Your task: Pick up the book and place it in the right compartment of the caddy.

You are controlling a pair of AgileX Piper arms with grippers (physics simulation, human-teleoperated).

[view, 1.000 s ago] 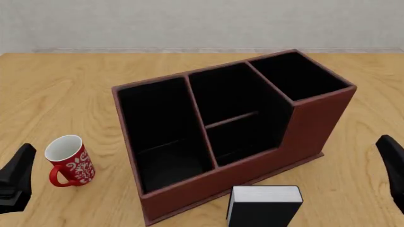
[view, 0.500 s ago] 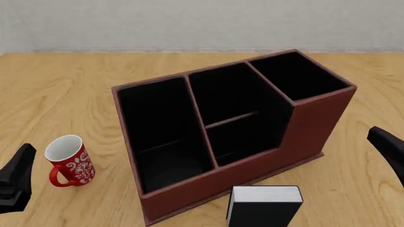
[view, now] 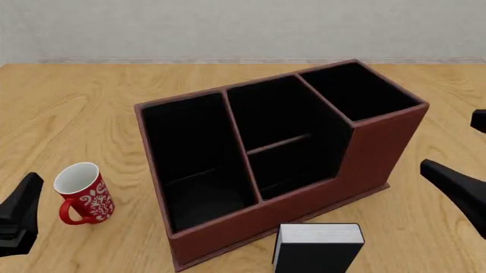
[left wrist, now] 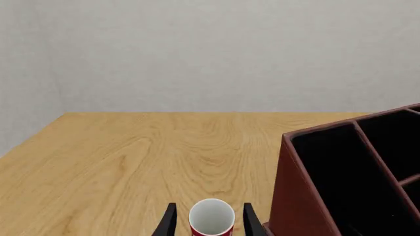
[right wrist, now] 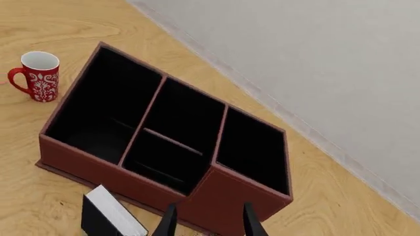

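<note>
The black-covered book with white page edges stands on the table just in front of the caddy's front wall; it also shows in the right wrist view. The right compartment is the small black-lined cell at the caddy's far right, also seen in the right wrist view. My right gripper is open and empty, raised to the right of the caddy, apart from the book. My left gripper is open and empty at the table's left front, in front of the mug.
A red patterned mug with a white inside stands left of the caddy; in the left wrist view the mug sits beyond the gap between the fingers. The caddy's left wall is close beside it.
My right gripper has risen and shifted left toward the caddy in the front view. The left gripper, book, mug and caddy have not moved.
</note>
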